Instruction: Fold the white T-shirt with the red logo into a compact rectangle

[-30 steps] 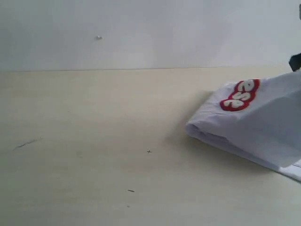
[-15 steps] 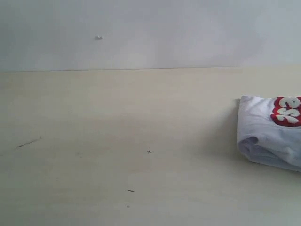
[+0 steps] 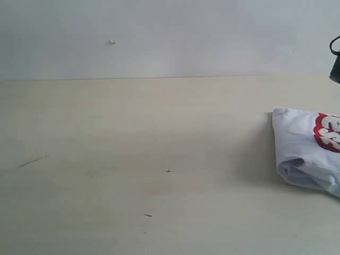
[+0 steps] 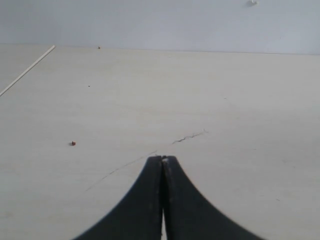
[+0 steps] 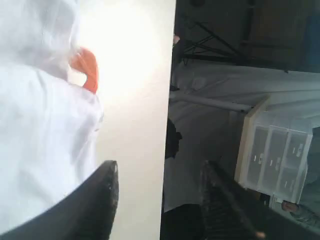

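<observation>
Softly rumpled white T-shirt (image 3: 297, 139); right end effector (image 5: 157, 181) parted, left end effector (image 4: 163, 161) closed.

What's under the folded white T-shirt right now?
The white T-shirt rests on the pale table, and its lower folded layers show at the near edge. Anything beneath them is covered from view.

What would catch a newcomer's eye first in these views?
The folded white T-shirt lies at the far right of the exterior view, its red logo cut off by the frame. Next, the left gripper is shut over the pale tabletop, and the right gripper is open near the shirt's orange tag.
</observation>
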